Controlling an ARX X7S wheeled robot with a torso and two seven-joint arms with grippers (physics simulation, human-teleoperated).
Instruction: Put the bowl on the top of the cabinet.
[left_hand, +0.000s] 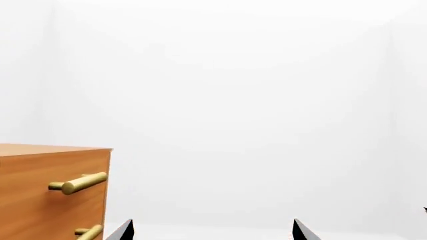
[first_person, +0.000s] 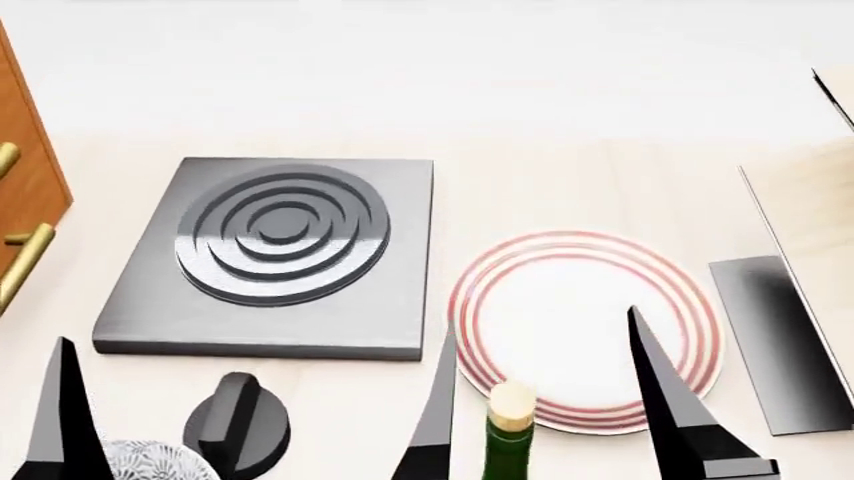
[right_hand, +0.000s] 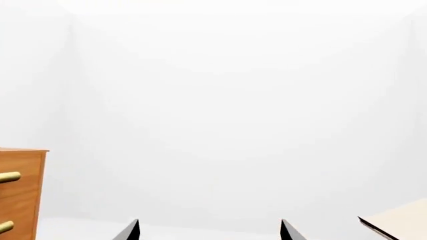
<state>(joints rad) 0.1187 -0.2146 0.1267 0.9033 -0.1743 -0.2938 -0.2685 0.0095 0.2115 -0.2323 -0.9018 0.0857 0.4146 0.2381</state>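
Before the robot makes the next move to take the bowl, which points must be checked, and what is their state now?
1. Left end effector open and empty: ok, fingers wide apart.
2. Right end effector empty: ok, open, holds nothing.
3. Bowl fully in view: not ok, only its rim shows at the head view's lower edge.
4. Path to the bowl free: cannot tell, the black knob stands right beside it.
5. Cabinet top free for placing: cannot tell, only its edge shows.
6. Green bottle clear of the right end effector: not ok, between its fingers.
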